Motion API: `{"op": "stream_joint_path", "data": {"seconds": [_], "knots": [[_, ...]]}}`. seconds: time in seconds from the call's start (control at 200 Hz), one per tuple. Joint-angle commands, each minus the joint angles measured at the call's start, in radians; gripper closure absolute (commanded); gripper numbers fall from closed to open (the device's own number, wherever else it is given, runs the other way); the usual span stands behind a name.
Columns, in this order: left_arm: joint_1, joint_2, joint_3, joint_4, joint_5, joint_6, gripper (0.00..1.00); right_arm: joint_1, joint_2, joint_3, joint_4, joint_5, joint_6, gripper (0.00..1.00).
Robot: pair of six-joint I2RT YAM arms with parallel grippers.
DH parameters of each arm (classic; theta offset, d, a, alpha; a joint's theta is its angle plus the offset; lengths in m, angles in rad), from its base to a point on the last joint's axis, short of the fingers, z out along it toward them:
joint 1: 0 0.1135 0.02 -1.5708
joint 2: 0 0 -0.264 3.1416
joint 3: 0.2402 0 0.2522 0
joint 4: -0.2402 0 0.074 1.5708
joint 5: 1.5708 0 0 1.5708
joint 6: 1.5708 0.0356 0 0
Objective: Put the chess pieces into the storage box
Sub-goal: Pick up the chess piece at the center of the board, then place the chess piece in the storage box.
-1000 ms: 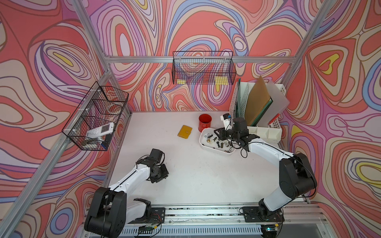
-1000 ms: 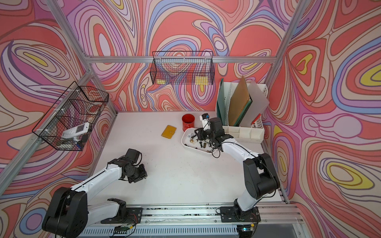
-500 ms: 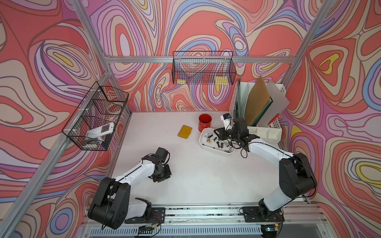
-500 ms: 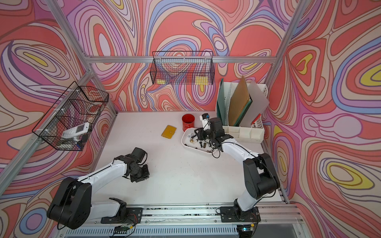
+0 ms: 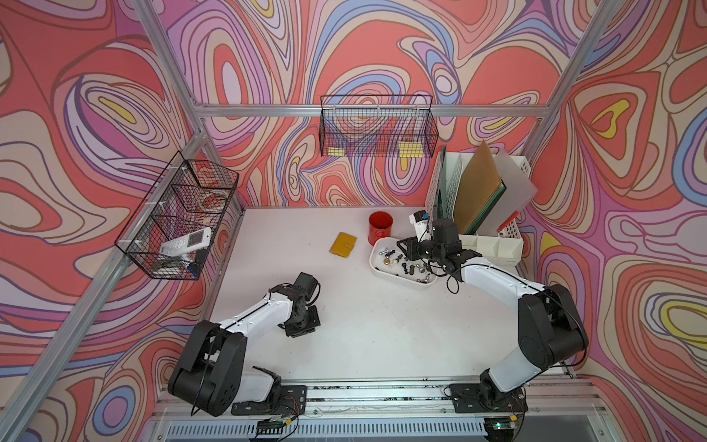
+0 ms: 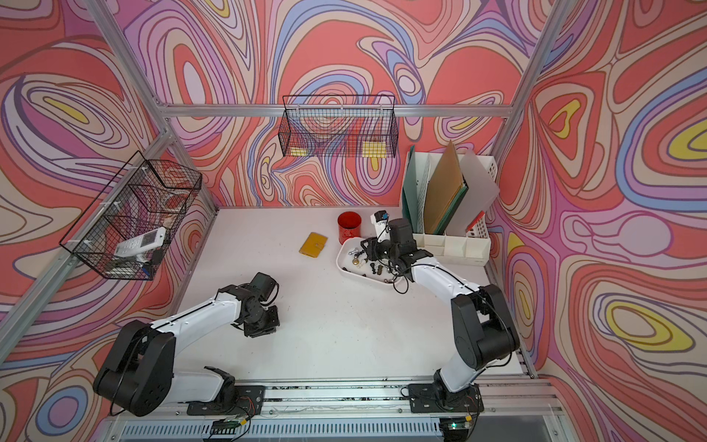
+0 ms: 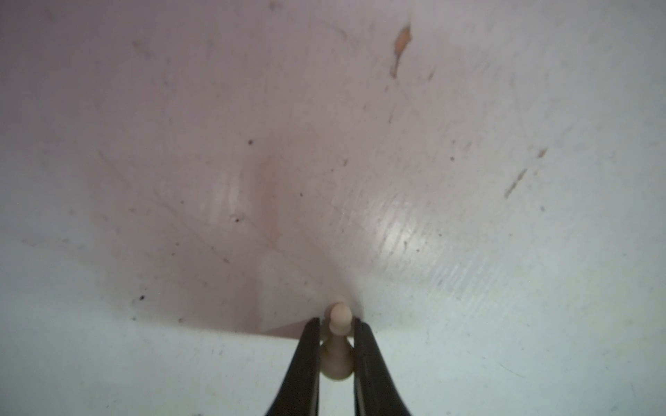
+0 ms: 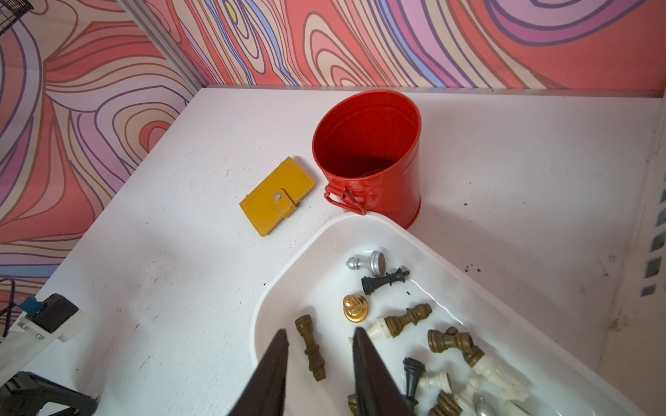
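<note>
Left end effector (image 7: 337, 324): narrowed onto a cream pawn (image 7: 337, 347), with one finger on each side of its neck. I judge the grip is set below the head so the round piece cannot slip out.
Pawn location: out on the open bench (image 5: 382, 325), well apart from the storage box (image 5: 373, 264). It has to be carried across to finish its step.
Right end effector (image 8: 319, 335): fingers part-way apart with nothing held, hovering over one end of the box. A brown piece (image 8: 310, 351) lies on the box floor under the gap.
Chess pieces (image 8: 407, 320): loose in the box in black, brown, cream and silver, mostly lying on their sides. One gold pawn (image 8: 355, 308) stands upright.
Bystanders: a red bucket (image 8: 367, 158) stands just beside the box rim, and a yellow wallet (image 8: 276, 196) lies near it. Neither belongs to the task.
Hidden: in both top views the left wrist body covers the fingertips and the pawn.
Cut off: the right wrist view loses the far end of the box, so no full piece count is possible.
Uncertain: the pawn appears to rest on the bench, but I cannot tell whether it has lifted.
</note>
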Motion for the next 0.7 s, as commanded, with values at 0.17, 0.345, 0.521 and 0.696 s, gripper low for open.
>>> {"op": "stream_joint_path", "data": {"seconds": [0.17, 0.345, 0.521, 0.696], "knots": [[-0.054, -0.075, 0.085, -0.032, -0.016, -0.039, 0.9, 0.0, -0.055, -0.024, 0.005, -0.007, 0.013, 0.67], [-0.14, -0.035, 0.268, 0.023, -0.015, -0.061, 0.91, 0.0, -0.13, -0.07, 0.052, 0.008, 0.04, 0.68], [-0.245, 0.134, 0.497, 0.145, -0.037, -0.009, 0.91, -0.002, -0.207, -0.103, 0.061, 0.099, 0.063, 0.69], [-0.318, 0.369, 0.709, 0.286, -0.029, 0.072, 0.91, -0.009, -0.262, -0.144, 0.081, 0.18, 0.068, 0.7]]}}
